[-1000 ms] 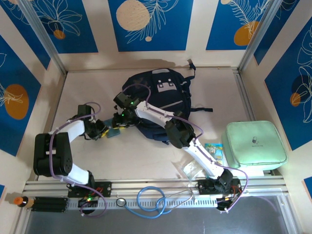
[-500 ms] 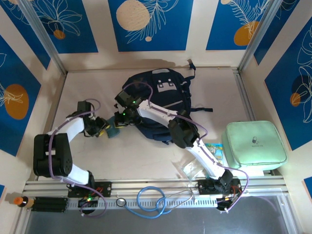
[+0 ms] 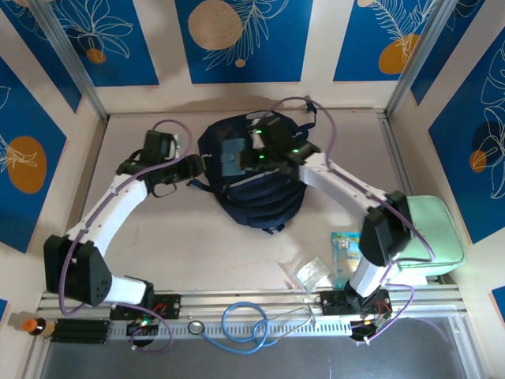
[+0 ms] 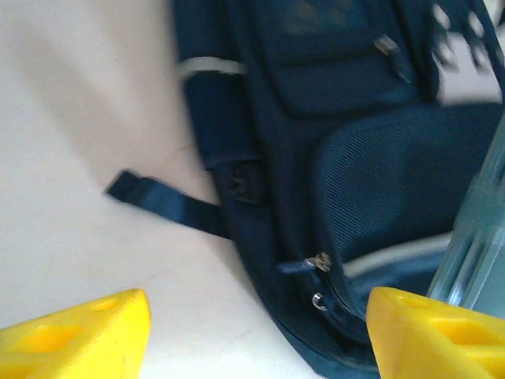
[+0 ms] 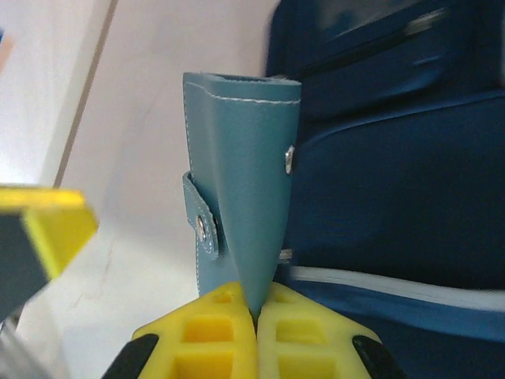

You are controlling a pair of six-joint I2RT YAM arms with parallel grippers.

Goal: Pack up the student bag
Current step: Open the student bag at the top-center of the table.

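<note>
Currently one student bag lies flat in the middle of the table, its top partly covered by the right arm. There are two hands. The right hand is clenched on one teal snap case, possibly a wallet, held upright over the bag's upper left. The left hand is released, fingers spread, empty, just beside the bag. One mint case sits right, part-hidden by the arm.

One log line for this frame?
right fingers: shut on teal pouch | left fingers: open, beside backpack | pouch not yet inside
</note>
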